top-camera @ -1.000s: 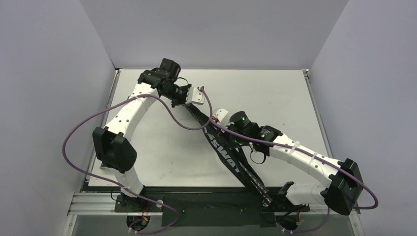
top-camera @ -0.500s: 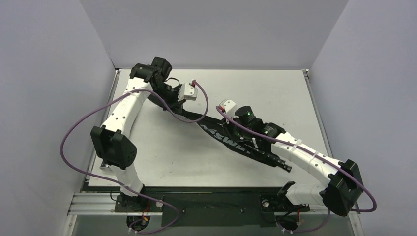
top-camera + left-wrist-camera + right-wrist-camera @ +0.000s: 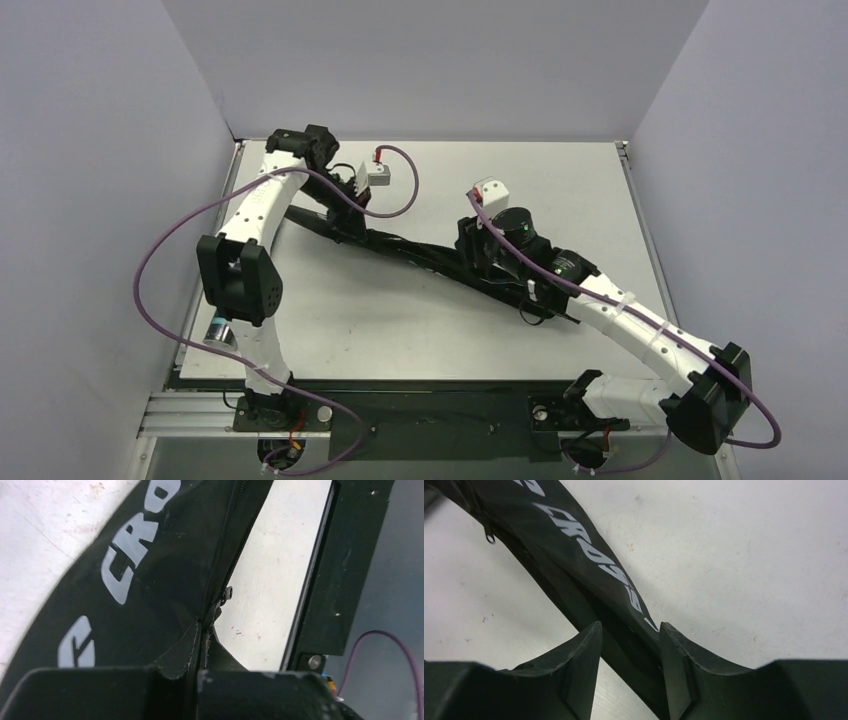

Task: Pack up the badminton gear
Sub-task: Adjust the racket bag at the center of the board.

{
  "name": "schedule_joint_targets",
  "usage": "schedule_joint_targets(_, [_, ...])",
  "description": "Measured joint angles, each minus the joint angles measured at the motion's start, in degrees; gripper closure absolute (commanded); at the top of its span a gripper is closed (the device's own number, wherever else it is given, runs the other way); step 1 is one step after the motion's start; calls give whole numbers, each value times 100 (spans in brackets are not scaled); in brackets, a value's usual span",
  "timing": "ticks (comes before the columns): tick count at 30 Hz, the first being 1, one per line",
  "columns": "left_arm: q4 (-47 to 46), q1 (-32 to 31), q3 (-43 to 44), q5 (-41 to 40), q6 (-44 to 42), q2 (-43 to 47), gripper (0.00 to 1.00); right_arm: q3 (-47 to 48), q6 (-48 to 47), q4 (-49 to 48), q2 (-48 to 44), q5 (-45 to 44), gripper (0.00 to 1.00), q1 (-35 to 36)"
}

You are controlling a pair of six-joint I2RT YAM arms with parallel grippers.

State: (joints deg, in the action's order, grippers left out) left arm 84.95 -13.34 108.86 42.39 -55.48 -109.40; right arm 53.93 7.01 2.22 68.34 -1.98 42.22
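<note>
The badminton gear in view is a black racket bag (image 3: 420, 255) with white "CROSSWAY" lettering, held slantwise above the table from far left to mid right. My left gripper (image 3: 342, 220) is shut on the bag's (image 3: 150, 580) seam beside the zipper, its pull (image 3: 227, 594) just ahead of my jaws (image 3: 197, 672). My right gripper (image 3: 480, 265) is open and straddles the bag's narrow part (image 3: 574, 550). In the right wrist view the gripper (image 3: 629, 627) shows bare table between its left finger and the bag. The bag's lower end runs under the right arm.
A black frame rail (image 3: 345, 565) borders the white table (image 3: 560, 180) close to my left gripper. Purple cables (image 3: 160, 260) loop off both arms. Grey walls stand on three sides. The arm bases sit on the dark rail (image 3: 420, 405) at the near edge.
The bag has swung from a steep diagonal to a flatter one, its lower end sliding up off the near rail. My left gripper turned while holding it. My right gripper opened.
</note>
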Motion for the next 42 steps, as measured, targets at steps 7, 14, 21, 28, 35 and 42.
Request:
schedule_joint_targets(7, [-55,-4,-11,74,835,-275,100,201,428,-114,-422,-4,57,-195])
schedule_joint_targets(14, [-70,-98,586,66,1528,-656,100,271,1261,-199,-514,706,57,-297])
schedule_joint_targets(21, [-35,-203,1478,59,2065,-922,100,-341,2990,-1967,22,1672,57,52])
schedule_joint_targets(28, [-37,-68,2245,229,3029,-1235,100,-739,4100,-2907,911,2114,57,70])
schedule_joint_targets(35, [-247,203,1554,614,3416,-1145,100,-717,4542,-3862,1453,2282,57,-140])
schedule_joint_targets(42, [-221,144,997,804,3342,-953,100,-444,5259,-5010,2522,2485,58,-175])
